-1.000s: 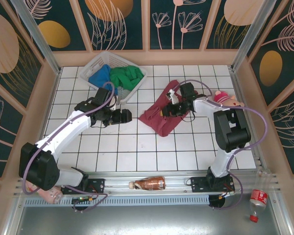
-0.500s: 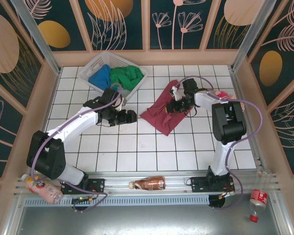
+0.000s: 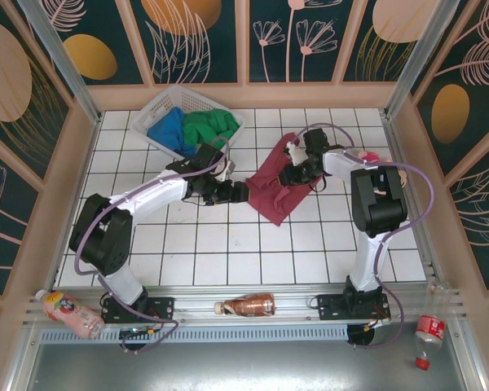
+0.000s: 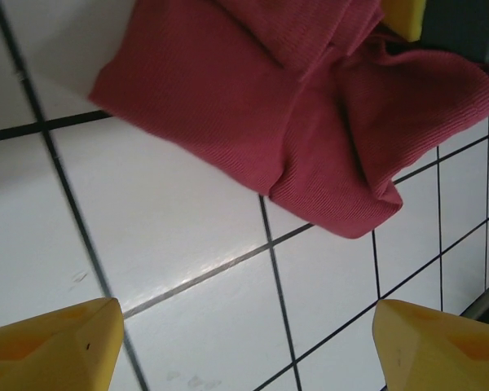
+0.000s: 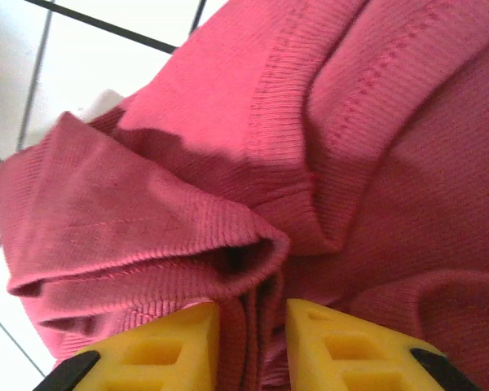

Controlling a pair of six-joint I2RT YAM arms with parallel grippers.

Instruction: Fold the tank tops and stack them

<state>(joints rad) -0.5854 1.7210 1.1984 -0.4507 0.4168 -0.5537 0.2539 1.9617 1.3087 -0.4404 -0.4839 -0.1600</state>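
Jaws of the left gripper (image 3: 243, 192) stand wide apart over bare white tile and hold nothing. In its wrist view the two yellow fingertips (image 4: 57, 342) sit at the bottom corners, and the near edge of the maroon tank top (image 4: 253, 106) lies just beyond them, touching neither.

Behind that arm, the white basket (image 3: 154, 107) stands at the far left of the table (image 3: 228, 261). In it lie the blue tank top (image 3: 167, 130) on the left and the green tank top (image 3: 208, 126) on the right, both bunched up.

Right of centre, the maroon one lies crumpled on the tiles. It is a ribbed knit with stitched hems and thick rolled folds, and one corner points toward the near edge.

The right gripper (image 3: 288, 176) is down on its middle part. Its yellow fingers (image 5: 147, 350) stand a narrow gap apart with a ridge of the cloth between them. I cannot tell whether they pinch the cloth or only flank it.

Count: three tank tops, one of each colour, with two in the basket and one on the table. One basket.
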